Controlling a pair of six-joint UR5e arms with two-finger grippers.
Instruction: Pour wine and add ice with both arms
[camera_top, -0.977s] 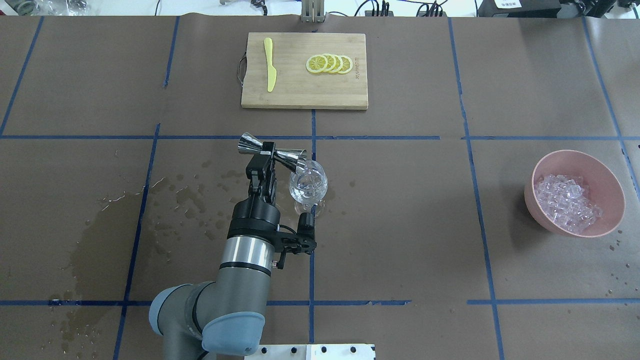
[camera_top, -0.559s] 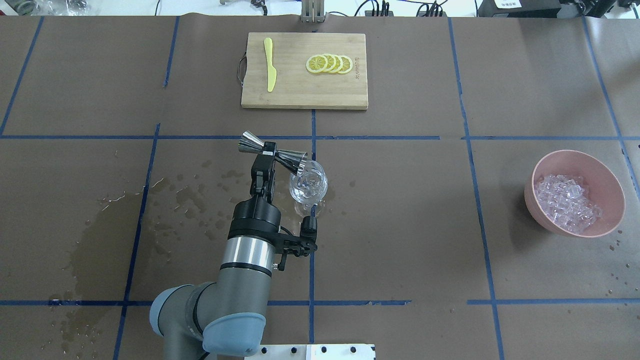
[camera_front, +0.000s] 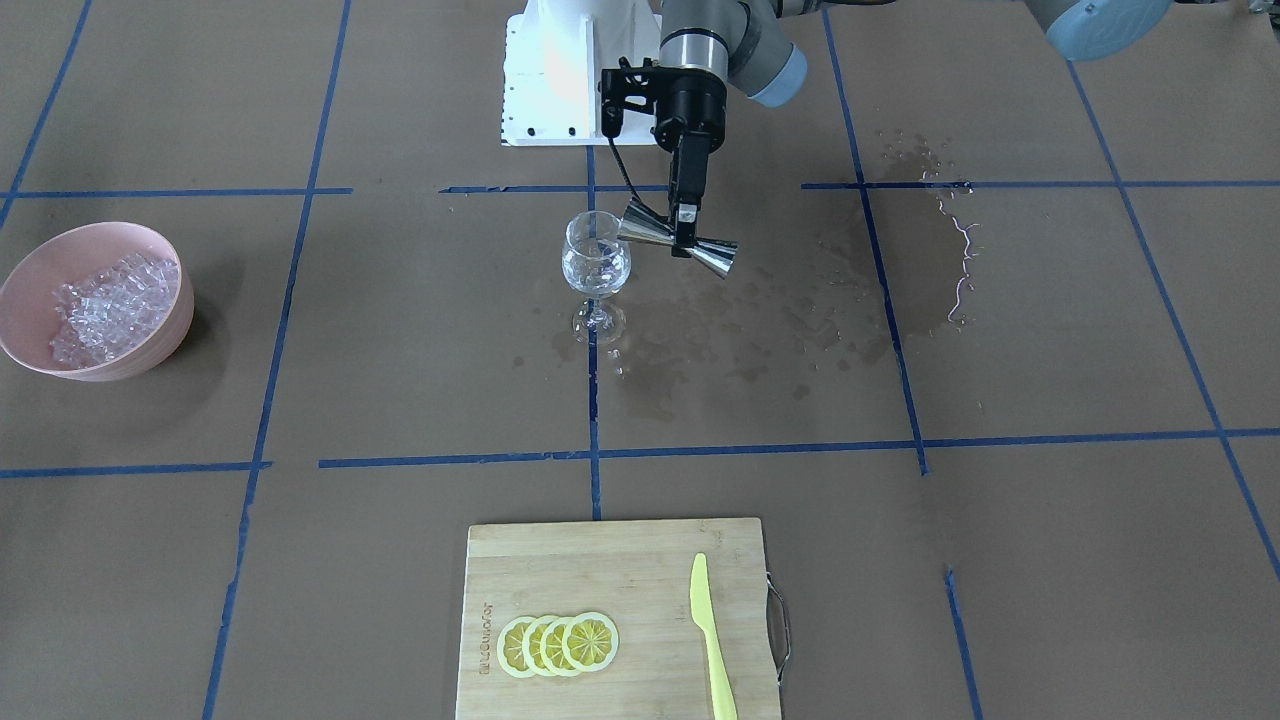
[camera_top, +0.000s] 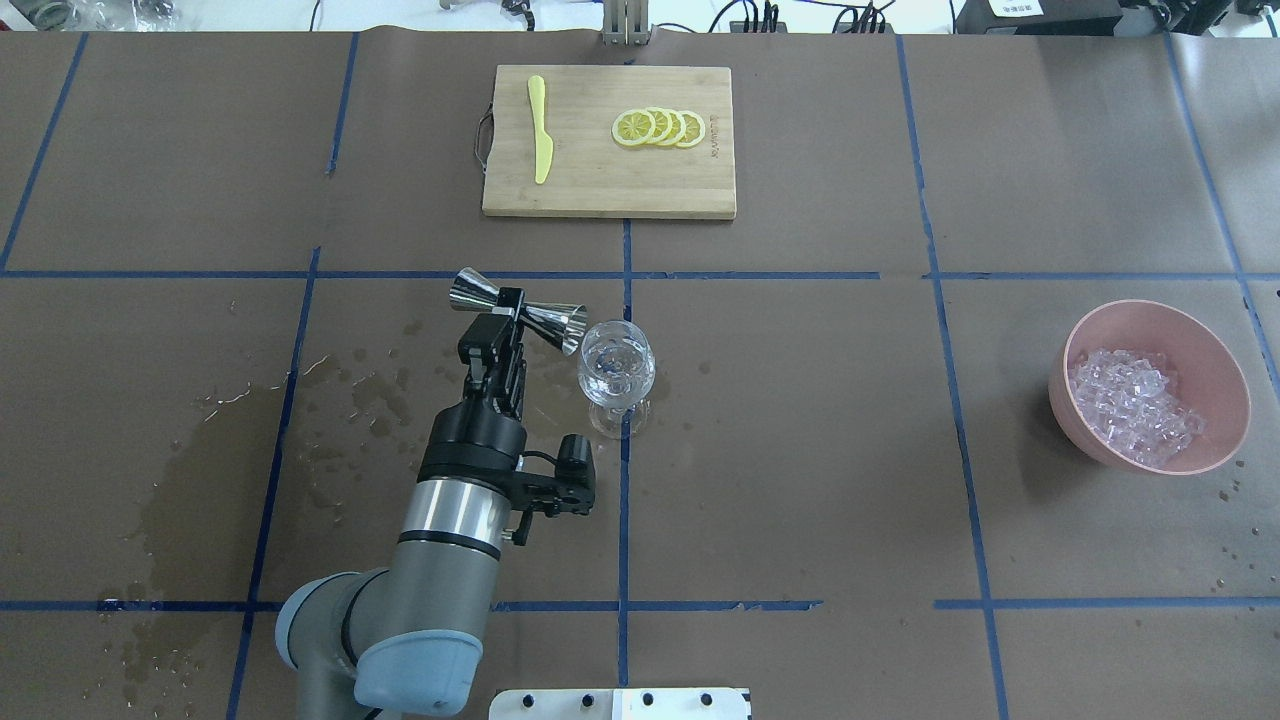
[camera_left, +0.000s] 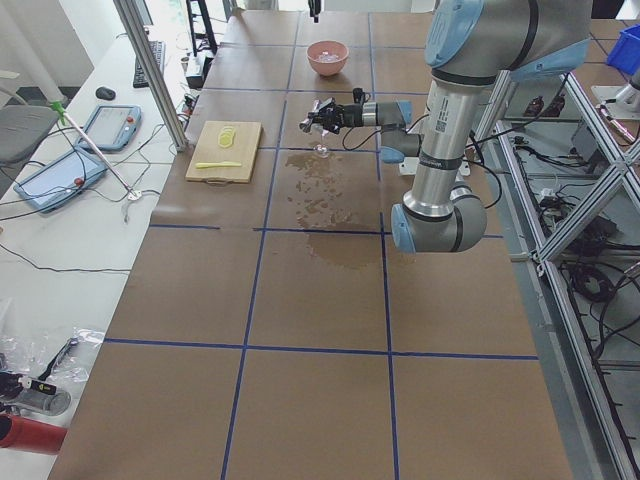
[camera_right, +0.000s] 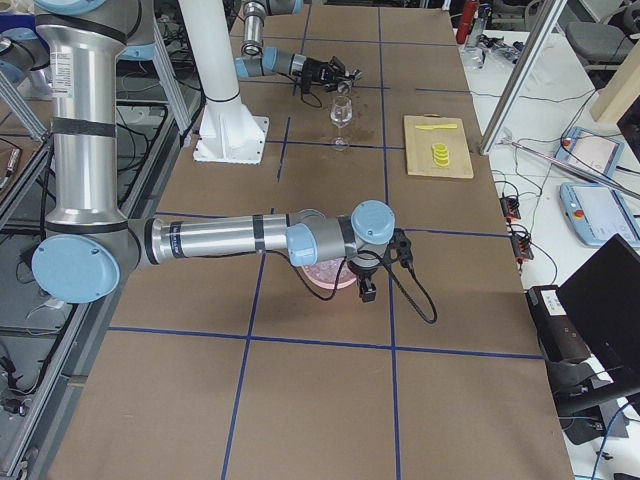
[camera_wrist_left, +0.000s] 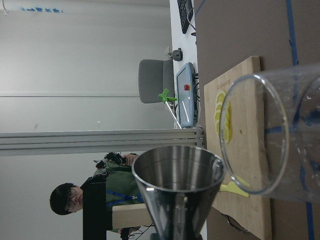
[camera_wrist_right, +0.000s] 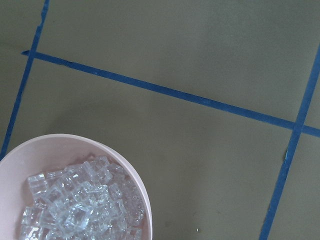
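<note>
- I am watching the left gripper pinching narrowly on the waist of the jigger and holding it almost level; its open mouth is sitting just beside the rim of the wine glass, on the robot's left of it, with barely a sliver of room between them.
- The wine is showing only as faint glints low in the glass; the glass is standing upright by a blue tape line, with wet patches spreading over the surface to its left.
- Open room is lying to the glass's right, bare surface all the way to the pink bowl; the ice is lying heaped in that bowl.
- The cutting board with lemon slices and yellow knife is sitting well apart, near the far edge.
- The right gripper is hanging over the bowl; I cannot tell how its jaws are standing.
- Against a moment earlier, the jigger's mouth is no longer overhanging the glass rim; the left arm is drawing back to the left; glass, bowl and board are keeping their places.
</note>
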